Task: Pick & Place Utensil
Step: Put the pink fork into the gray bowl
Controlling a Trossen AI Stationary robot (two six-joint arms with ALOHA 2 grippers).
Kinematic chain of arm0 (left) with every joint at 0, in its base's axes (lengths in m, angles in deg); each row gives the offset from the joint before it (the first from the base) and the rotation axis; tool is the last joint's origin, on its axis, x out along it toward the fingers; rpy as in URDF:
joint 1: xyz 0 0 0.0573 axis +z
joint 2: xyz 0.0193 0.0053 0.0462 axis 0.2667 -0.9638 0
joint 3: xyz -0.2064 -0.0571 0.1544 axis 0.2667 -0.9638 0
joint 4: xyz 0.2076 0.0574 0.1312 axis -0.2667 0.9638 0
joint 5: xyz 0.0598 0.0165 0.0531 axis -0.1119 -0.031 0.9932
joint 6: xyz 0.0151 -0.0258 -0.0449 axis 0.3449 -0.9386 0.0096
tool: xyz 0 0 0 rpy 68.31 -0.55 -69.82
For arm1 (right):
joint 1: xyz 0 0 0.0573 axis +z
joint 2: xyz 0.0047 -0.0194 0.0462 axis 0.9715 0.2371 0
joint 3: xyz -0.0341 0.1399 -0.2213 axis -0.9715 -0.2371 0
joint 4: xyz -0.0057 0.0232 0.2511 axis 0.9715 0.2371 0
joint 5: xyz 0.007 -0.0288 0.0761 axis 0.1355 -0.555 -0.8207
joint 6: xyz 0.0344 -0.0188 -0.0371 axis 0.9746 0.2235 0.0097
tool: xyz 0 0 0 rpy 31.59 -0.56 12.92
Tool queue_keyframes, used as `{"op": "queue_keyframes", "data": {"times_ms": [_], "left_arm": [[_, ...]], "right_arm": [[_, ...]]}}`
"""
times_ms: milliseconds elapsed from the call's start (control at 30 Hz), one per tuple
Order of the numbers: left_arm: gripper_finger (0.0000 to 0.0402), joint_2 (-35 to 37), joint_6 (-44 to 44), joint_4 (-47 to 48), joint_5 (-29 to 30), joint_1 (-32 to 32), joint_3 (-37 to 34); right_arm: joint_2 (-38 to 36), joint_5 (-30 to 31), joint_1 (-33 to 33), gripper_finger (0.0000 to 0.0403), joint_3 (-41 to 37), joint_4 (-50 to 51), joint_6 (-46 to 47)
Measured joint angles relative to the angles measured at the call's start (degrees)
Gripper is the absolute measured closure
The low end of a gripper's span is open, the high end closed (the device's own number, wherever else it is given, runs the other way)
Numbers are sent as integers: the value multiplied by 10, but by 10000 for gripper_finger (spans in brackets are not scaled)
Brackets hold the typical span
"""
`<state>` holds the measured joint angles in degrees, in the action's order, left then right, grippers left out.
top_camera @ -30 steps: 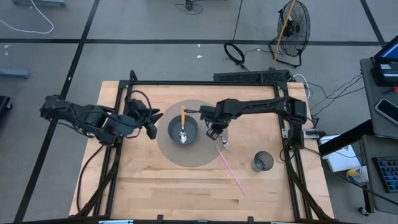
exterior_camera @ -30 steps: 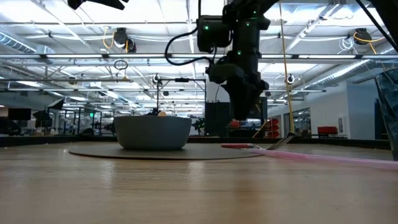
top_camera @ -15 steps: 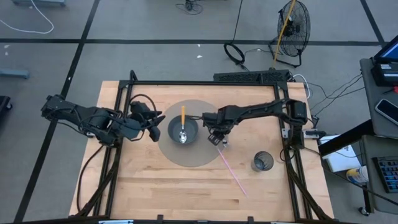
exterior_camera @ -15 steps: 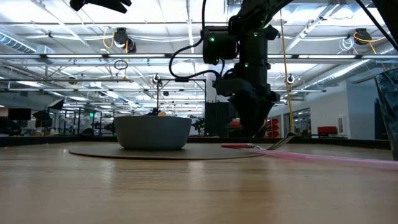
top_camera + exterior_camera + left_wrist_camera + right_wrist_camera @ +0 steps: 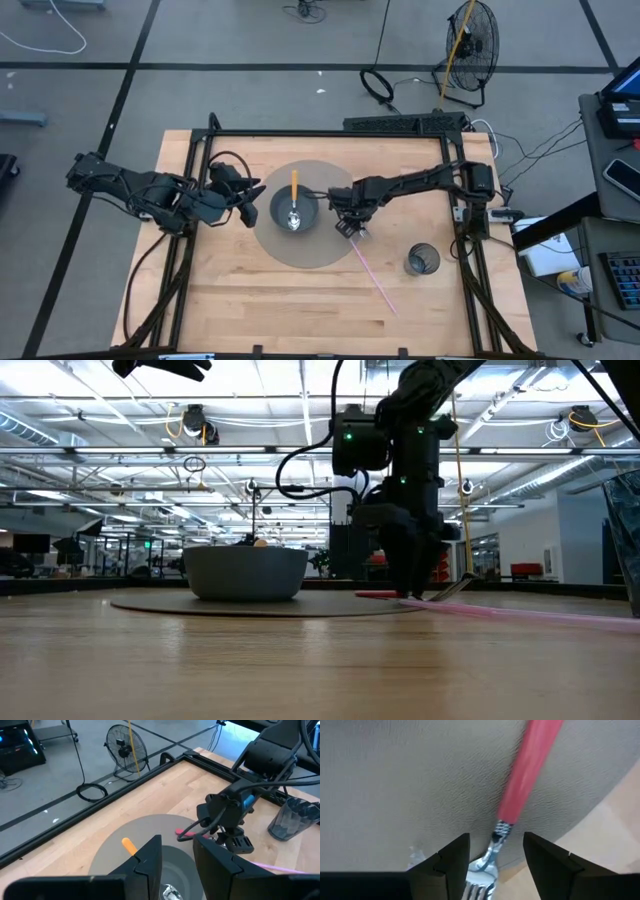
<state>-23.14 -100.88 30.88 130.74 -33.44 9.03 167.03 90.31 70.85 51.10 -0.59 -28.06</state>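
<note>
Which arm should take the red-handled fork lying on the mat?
The right. The right gripper is already down over the red-handled fork, open, with a finger on either side of its neck. The left gripper hovers on the bowl's far side, away from the fork.

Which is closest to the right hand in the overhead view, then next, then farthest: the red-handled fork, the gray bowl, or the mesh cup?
Measured from the right hand:
1. Red-handled fork, directly under it at the mat's edge.
2. Gray bowl, on the mat toward the left arm.
3. Mesh cup, off the mat near the table's right side.
</note>
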Motion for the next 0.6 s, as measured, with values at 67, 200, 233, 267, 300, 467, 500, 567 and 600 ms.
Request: {"op": "queue_keyframes", "data": {"times_ms": [67, 200, 233, 267, 300, 467, 500, 567, 600], "left_arm": [[284, 0, 0, 0, 0, 0, 0], [284, 0, 2, 0, 1, 0, 0], [284, 0, 2, 0, 1, 0, 0], [284, 0, 2, 0, 1, 0, 0], [284, 0, 2, 0, 1, 0, 0], [284, 0, 2, 0, 1, 0, 0], [284, 0, 2, 0, 1, 0, 0], [284, 0, 2, 0, 1, 0, 0], [284, 0, 2, 0, 1, 0, 0]], "right_arm": [[0, 0, 0, 231, -7, -7, 0], [-1, 1, -1, 245, -20, -26, 10], [-2, 1, -1, 249, -23, -31, 13], [-2, 2, -1, 254, -26, -37, 15], [-3, 2, 0, 260, -29, -43, 15], [-3, 2, 3, 295, -33, -51, 15], [-3, 2, 3, 304, -33, -51, 14], [-3, 2, 3, 323, -33, -54, 14], [-2, 2, 3, 332, -34, -55, 13]]}}
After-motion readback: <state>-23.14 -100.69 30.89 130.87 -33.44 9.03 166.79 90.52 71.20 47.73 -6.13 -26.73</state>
